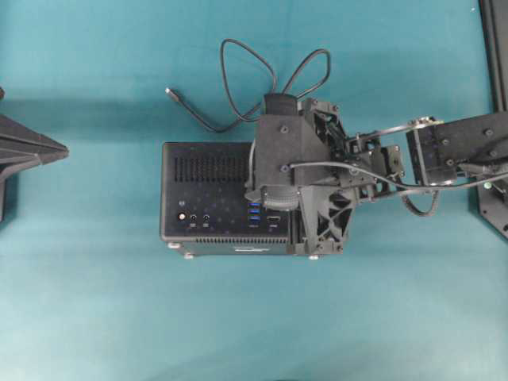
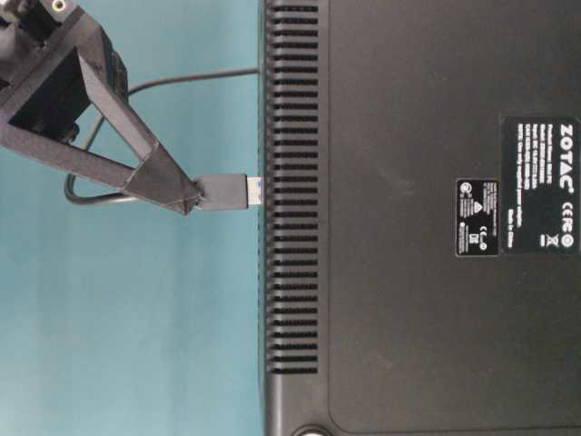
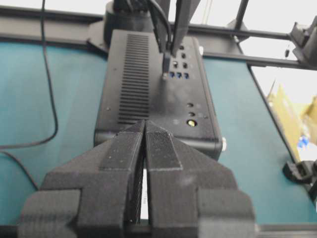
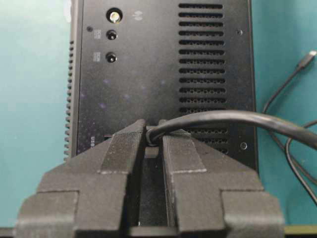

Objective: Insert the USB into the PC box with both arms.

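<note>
A: Where is the USB (image 2: pixel 223 192) at this moment?

B: In the table-level view it lies level, its blue-tipped metal end right at the edge of the PC box (image 2: pixel 418 218). Whether the tip has gone into a port I cannot tell from there. In the left wrist view the plug stands upright at the row of blue ports (image 3: pixel 178 75) on the box's face.

A: What has hold of it?

B: The right arm's fingers (image 2: pixel 163 186) are clamped on the plug's rear end. In the right wrist view the two pads are drawn close together, with the cable (image 4: pixel 233 119) curving out from between them and running off to the right.

A: And the rest of the cable?

B: In the overhead view it loops in two arcs (image 1: pixel 246 75) on the teal surface (image 1: pixel 95 302) behind the box, and its slimmer connector (image 1: pixel 170 93) lies loose on the surface, beyond the box's back left corner.

A: How does the box sit?

B: Flat, near the middle, with its port face turned up: vent grille (image 1: pixel 210 167), round button (image 1: pixel 181 215) and blue ports (image 1: pixel 254 214) all showing from above. The right arm reaches in from the right and covers the box's right part.

A: The left arm?

B: Its fingers (image 3: pixel 145 148) are pressed shut with nothing between them, pointed at the box but well apart from it, at the left edge of the overhead view (image 1: pixel 36 149).
</note>
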Controlling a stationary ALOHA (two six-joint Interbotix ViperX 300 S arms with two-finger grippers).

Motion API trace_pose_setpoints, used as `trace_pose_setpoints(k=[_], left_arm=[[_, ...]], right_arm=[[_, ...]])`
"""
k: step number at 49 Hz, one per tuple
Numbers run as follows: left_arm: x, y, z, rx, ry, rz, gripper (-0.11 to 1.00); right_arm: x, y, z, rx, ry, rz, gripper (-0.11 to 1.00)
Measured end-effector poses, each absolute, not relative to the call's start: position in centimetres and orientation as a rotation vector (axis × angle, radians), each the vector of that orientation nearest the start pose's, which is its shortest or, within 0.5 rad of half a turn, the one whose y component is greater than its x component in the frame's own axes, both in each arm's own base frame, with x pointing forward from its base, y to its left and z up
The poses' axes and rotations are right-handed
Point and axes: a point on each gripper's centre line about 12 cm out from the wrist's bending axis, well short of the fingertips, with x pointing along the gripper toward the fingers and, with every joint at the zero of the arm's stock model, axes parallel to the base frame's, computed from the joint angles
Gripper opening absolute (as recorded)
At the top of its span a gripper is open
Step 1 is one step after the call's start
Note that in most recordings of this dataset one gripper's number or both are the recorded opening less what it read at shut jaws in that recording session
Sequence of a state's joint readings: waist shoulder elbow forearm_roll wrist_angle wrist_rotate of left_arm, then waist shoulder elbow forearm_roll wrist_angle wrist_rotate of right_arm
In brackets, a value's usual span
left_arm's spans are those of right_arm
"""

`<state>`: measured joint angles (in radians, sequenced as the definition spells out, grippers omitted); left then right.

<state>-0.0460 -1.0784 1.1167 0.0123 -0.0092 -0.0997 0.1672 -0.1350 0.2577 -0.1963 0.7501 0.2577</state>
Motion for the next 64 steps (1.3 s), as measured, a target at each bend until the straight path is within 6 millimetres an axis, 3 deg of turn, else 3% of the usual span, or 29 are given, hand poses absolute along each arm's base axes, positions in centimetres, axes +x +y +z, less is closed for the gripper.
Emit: trace_pose_setpoints(k=[13,43,64], left_arm=[[18.15,-0.84,30.56,-0.087,0.034,-0.045,0.00],[18.15,-0.84,30.58,-0.087,0.033,-0.045,0.00],[18.12,-0.84,30.48,-0.087,0.034,-0.045,0.00]], right_arm=[[39.12,5.84,30.71,0.007,0.861,0.005,0.12],[39.23,4.95,30.17,0.010,0.887,-0.021,0.12],[39.04,5.79,29.83,0.049,0.880,-0.021,0.12]])
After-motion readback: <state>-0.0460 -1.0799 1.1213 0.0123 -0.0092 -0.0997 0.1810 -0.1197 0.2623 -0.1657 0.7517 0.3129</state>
